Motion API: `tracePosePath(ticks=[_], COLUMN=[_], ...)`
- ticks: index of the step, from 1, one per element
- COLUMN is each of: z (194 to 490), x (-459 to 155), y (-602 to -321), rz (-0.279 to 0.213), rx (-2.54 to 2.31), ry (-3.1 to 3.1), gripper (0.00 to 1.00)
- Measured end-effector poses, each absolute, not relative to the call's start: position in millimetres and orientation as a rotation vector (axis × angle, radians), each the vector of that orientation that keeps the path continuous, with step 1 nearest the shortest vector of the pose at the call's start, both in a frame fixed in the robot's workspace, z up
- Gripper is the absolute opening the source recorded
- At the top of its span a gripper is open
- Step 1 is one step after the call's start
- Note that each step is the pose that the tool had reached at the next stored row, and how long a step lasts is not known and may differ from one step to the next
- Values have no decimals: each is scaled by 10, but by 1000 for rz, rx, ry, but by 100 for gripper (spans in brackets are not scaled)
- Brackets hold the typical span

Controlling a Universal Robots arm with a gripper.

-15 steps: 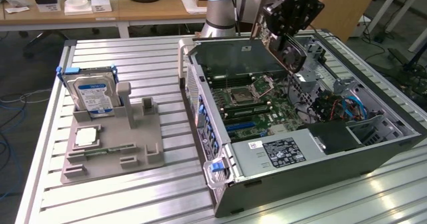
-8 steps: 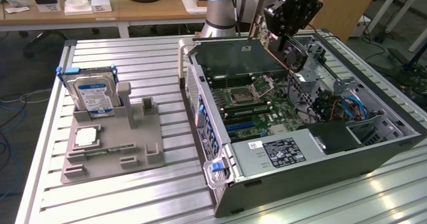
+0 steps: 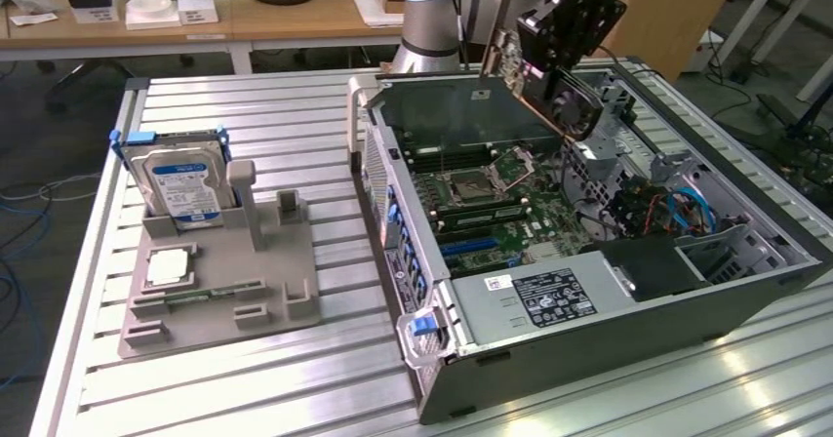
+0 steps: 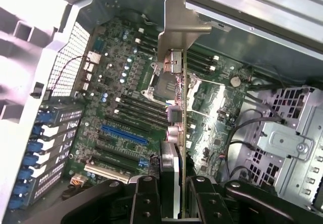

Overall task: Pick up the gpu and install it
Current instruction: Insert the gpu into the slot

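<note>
Wrist view: gpu (clamped in jaws) over motherboard.

Grips the gpu edge-on between two black fingers, pale metal bracket at the end away from the grip. Holds it over the green motherboard inside the open computer case, in line with the CPU socket and the rows of black memory slots. Looks down on a blue slot and a white slot nearer the fingers, blue latches along one case wall, and a perforated metal drive cage on the opposite side.
</note>
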State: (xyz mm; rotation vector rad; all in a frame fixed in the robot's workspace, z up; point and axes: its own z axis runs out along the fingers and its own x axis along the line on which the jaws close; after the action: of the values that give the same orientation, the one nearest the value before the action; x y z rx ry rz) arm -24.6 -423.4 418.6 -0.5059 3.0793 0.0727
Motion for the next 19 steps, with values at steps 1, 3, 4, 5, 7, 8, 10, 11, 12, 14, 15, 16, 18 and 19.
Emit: tracePosePath(ticks=[1,3,4,5,7,8,10,11,12,14,15,16,18,19], z=[4186,4186,4186,4186,4186,4186,4186,4186,4186,4186,4186,4186,4186,4186], x=[-246,-246,-246,-246,-246,-246,-246,-246,-246,-246,-246,-246,-246,-246], y=[-4234,-4235,-4235,-4235,-4236,-4237,-4238,-4238,-4239,-4240,-4240,-4240,-4240,-4240], rz=[73,73,73,73,74,74,74,74,74,74,75,75,75,75], rx=[-520,-547,-560,-574,-601,-614,-641,-654,-668,-695,-708,-723,-755,-773], ry=[3077,3073,3071,3068,3064,3061,3056,3054,3051,3045,3042,3039,3032,3028], gripper=[28,28,28,28,28,28,28,28,28,28,28,28,28,28])
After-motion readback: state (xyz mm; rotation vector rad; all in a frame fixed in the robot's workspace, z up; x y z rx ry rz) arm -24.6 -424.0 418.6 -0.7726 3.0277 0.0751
